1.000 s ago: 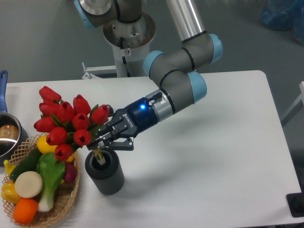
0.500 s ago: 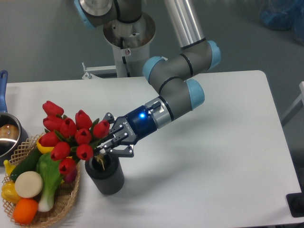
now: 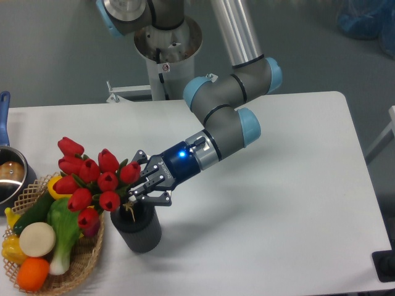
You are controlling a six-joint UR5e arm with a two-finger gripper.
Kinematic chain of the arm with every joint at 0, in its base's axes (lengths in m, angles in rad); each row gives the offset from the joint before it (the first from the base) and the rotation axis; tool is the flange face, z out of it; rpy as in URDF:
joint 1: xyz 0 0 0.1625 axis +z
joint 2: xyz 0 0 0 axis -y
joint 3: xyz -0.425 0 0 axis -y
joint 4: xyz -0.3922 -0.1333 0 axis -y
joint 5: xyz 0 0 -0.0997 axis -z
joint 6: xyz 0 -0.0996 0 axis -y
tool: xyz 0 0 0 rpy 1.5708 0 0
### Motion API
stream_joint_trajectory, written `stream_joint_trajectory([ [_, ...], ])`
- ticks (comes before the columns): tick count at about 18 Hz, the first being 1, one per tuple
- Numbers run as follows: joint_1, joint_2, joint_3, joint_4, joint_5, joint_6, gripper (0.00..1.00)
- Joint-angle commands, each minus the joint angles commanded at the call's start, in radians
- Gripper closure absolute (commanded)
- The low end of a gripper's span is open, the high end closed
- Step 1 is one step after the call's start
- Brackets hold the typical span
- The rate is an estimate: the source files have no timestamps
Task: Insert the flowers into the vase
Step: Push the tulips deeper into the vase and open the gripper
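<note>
The flowers (image 3: 92, 182) are a tight bunch of artificial red tulips, each bud a smooth closed oval with a slightly waxy look, packed over dull green leaves. The bunch leans left, its heads hanging over the edge of a wicker basket (image 3: 74, 268), while the stem ends reach down into the round mouth of the vase (image 3: 137, 228). The vase is a short dark grey cylinder with fine vertical ribs down its side (matte, almost rubbery in look), standing upright on the table (image 3: 278, 203) just right of the basket.

The gripper (image 3: 141, 188), black metal with linked fingers, sits right above the vase mouth and is clamped on the stems just below the buds. A blue light glows on its wrist, and the arm behind it has grey tubular links with pale blue joint caps.

The basket is coarse tan weave and holds glossy plastic toy vegetables in yellow, green, orange and white. At the far left edge a shiny steel pot (image 3: 9, 176) with a blue handle is partly cut off.

The tabletop is plain smooth white with a rounded corner; beyond it lies a grey floor.
</note>
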Motion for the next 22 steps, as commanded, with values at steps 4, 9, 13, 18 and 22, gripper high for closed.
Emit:
stream_joint_trajectory([
  [4,0.000,-0.011,0.002,0.002,-0.002,0.003,0.76],
  [9,0.000,-0.032,0.020,0.000,0.000,0.003,0.76],
  [13,0.002,-0.048,0.029,0.002,0.000,0.003,0.76],
  [18,0.006,-0.049,0.031,0.002,0.000,0.003,0.75],
  [22,0.006,-0.049,0.026,0.002,0.002,0.015,0.67],
])
